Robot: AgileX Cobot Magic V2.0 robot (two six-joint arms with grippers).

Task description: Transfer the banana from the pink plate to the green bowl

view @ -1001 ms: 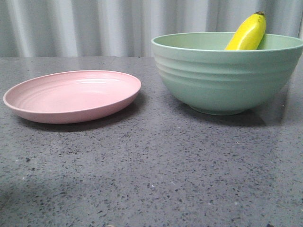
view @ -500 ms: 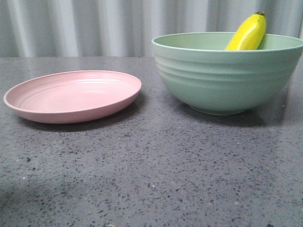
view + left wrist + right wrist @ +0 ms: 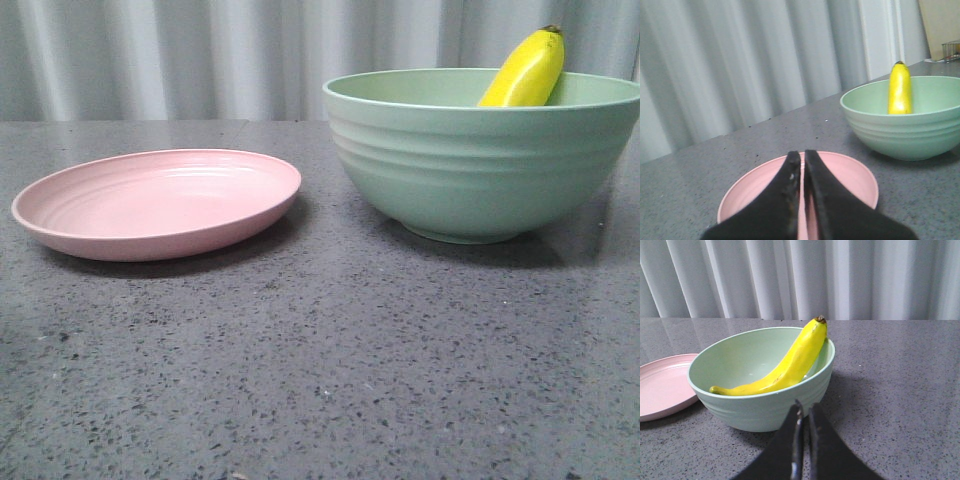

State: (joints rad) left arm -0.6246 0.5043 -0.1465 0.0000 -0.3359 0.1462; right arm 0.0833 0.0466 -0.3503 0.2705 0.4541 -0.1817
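Note:
The yellow banana [image 3: 524, 72] lies inside the pale green ribbed bowl [image 3: 480, 170], its dark tip leaning up over the far rim. It also shows in the right wrist view [image 3: 785, 367] in the bowl [image 3: 760, 405] and in the left wrist view [image 3: 900, 90]. The pink plate [image 3: 150, 205] sits empty to the left of the bowl. My left gripper [image 3: 802, 155] is shut and empty, over the pink plate [image 3: 850, 175]. My right gripper [image 3: 806, 410] is shut and empty, just in front of the bowl. Neither gripper shows in the front view.
The things stand on a dark grey speckled table [image 3: 330, 380]. A pale pleated curtain [image 3: 200, 55] hangs behind it. In the left wrist view a tan board [image 3: 942, 22] and a small clear object [image 3: 950, 50] stand beyond the bowl.
The plate and bowl sit slightly further right in the front view. A dark shadow on the near left of the table has gone. The banana stays in the bowl.

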